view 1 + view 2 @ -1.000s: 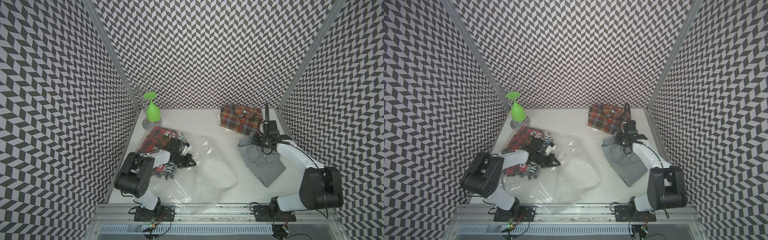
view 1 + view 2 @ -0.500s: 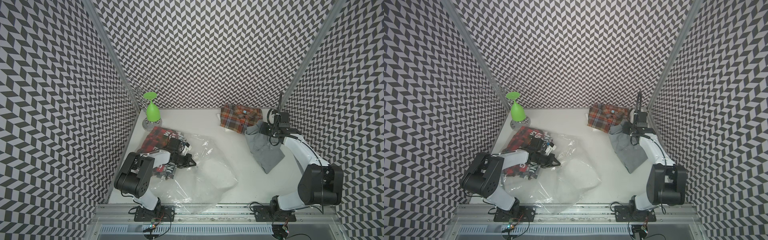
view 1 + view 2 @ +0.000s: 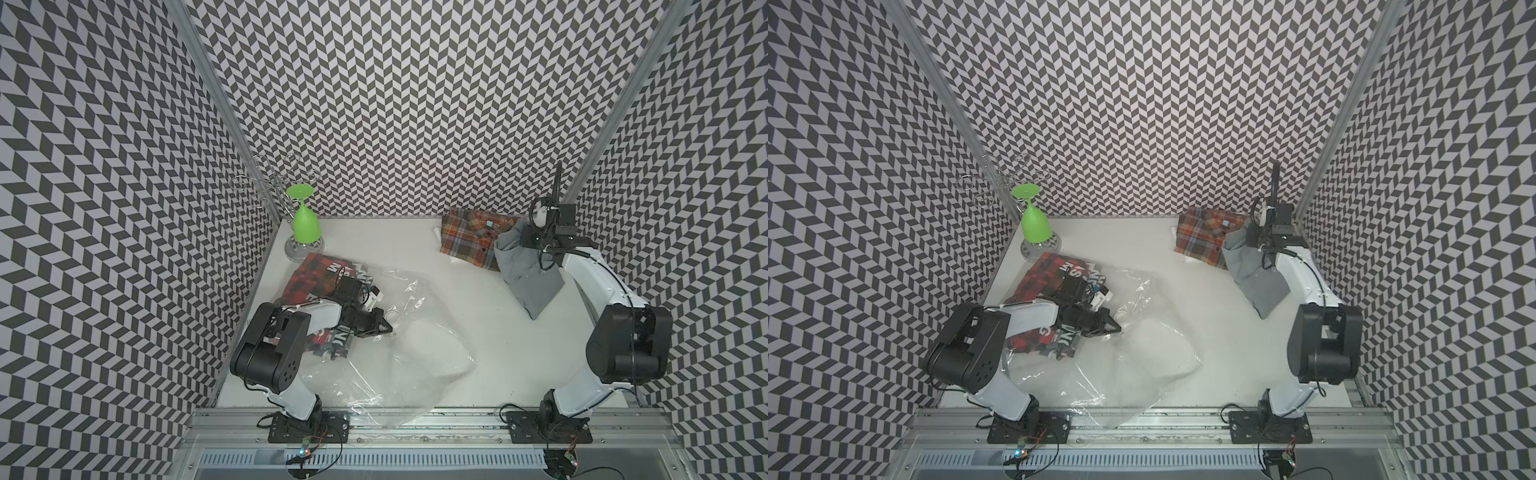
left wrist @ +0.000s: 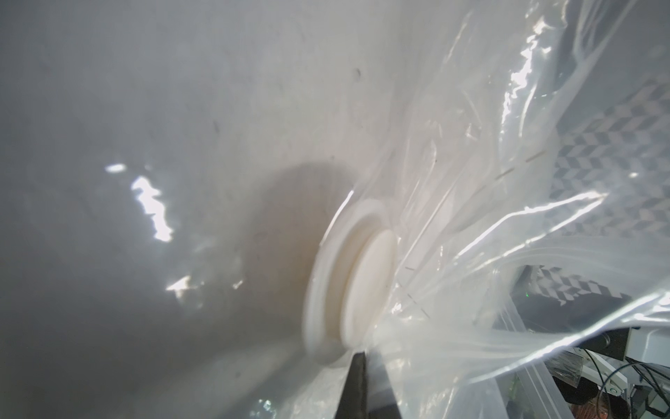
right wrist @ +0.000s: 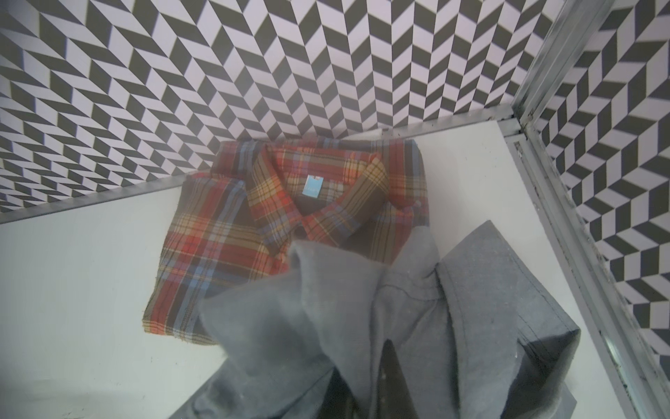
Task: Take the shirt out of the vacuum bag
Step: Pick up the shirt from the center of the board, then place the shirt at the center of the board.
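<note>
Both top views sit high over the front edge, tilted down at the whole tabletop (image 3: 436, 249) and patterned walls (image 3: 415, 104); near-identical frames, slight sideways offset. Left wrist cam: right up against the vacuum bag (image 4: 471, 163), valve disc (image 4: 355, 283) mid-frame. Right wrist cam: close, looking over the grey shirt (image 5: 362, 326) to the plaid shirt (image 5: 253, 235) in the back corner; both shirts also show in both top views.
</note>
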`<state>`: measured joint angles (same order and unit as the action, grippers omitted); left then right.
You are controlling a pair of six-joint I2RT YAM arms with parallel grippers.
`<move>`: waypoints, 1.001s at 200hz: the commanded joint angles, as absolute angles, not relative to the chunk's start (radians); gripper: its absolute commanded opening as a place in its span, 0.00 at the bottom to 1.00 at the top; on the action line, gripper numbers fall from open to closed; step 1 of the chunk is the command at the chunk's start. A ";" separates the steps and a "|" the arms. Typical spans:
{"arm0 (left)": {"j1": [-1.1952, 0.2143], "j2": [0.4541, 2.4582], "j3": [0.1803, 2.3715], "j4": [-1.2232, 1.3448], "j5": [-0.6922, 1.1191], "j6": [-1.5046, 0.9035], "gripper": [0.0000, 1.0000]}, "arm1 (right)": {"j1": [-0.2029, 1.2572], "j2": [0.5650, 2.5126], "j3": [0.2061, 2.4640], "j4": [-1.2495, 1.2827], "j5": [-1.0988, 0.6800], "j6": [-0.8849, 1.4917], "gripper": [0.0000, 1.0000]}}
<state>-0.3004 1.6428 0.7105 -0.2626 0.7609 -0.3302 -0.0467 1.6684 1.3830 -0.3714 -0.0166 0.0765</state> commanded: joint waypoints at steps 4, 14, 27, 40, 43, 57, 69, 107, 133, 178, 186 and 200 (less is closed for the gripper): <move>-0.293 1.663 0.696 -0.261 0.763 -0.317 0.00 | -0.012 1.674 1.424 -0.219 0.027 -0.026 0.00; -0.293 1.663 0.695 -0.260 0.763 -0.317 0.00 | 0.012 1.679 1.422 -0.175 0.048 -0.058 0.00; -0.294 1.662 0.694 -0.262 0.763 -0.318 0.00 | 0.046 1.695 1.438 -0.141 0.085 -0.099 0.00; -0.294 1.662 0.695 -0.265 0.763 -0.316 0.00 | 0.072 1.731 1.480 -0.138 0.093 -0.127 0.00; -0.295 1.663 0.694 -0.264 0.762 -0.315 0.00 | 0.078 1.744 1.497 -0.143 0.094 -0.132 0.00; -0.294 1.661 0.693 -0.265 0.762 -0.315 0.00 | 0.106 1.794 1.562 -0.164 0.103 -0.153 0.00; -0.293 1.660 0.694 -0.266 0.761 -0.315 0.00 | 0.133 1.829 1.613 -0.172 0.112 -0.177 0.00; -0.295 1.657 0.692 -0.268 0.758 -0.315 0.00 | 0.198 1.912 1.720 -0.190 0.136 -0.234 0.00; -0.294 1.658 0.693 -0.269 0.757 -0.315 0.00 | 0.224 1.960 1.769 -0.211 0.127 -0.260 0.00; -0.294 1.667 0.693 -0.269 0.761 -0.314 0.00 | 0.276 2.054 1.858 -0.247 0.116 -0.303 0.00; -0.295 1.667 0.693 -0.270 0.761 -0.314 0.00 | 0.282 2.081 1.882 -0.262 0.122 -0.307 0.00; -0.295 1.667 0.693 -0.269 0.758 -0.314 0.00 | 0.285 2.128 1.928 -0.286 0.130 -0.301 0.00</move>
<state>-0.3004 1.6505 0.7094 -0.2584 0.7681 -0.3302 0.2680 2.0647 1.8507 -0.3008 0.1196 -0.2600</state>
